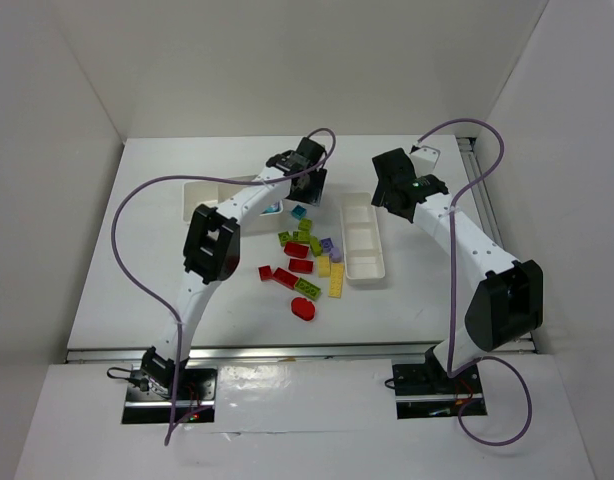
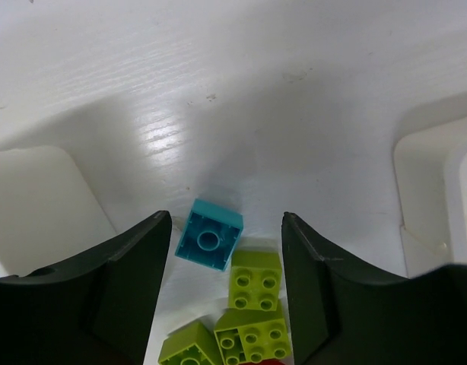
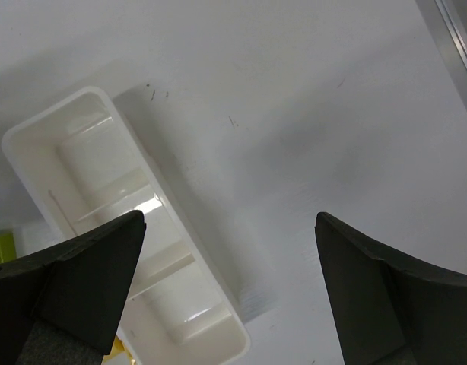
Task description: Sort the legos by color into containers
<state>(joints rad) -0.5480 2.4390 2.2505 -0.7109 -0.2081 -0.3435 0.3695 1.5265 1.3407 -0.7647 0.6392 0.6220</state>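
Note:
The legos lie loose mid-table: lime green (image 1: 304, 228), red (image 1: 296, 250), lilac (image 1: 327, 245) and yellow (image 1: 336, 280) bricks, plus a flat red oval (image 1: 303, 308). My left gripper (image 1: 307, 192) hovers open at the pile's far end. In the left wrist view a teal brick (image 2: 209, 234) lies upside down on the table between the open fingers (image 2: 135, 266), untouched, with lime green bricks (image 2: 255, 280) just nearer. The wider container (image 1: 202, 190) is partly hidden by the left arm. My right gripper (image 3: 230, 219) is open and empty over bare table beside the narrower container (image 3: 89, 93).
The narrower container (image 1: 364, 238) stands right of the pile, its compartments empty in the right wrist view. A speck of teal (image 1: 273, 207) shows at the wider container's right end, under the left arm. White walls enclose the table, and a metal rail (image 1: 484, 200) runs along its right edge.

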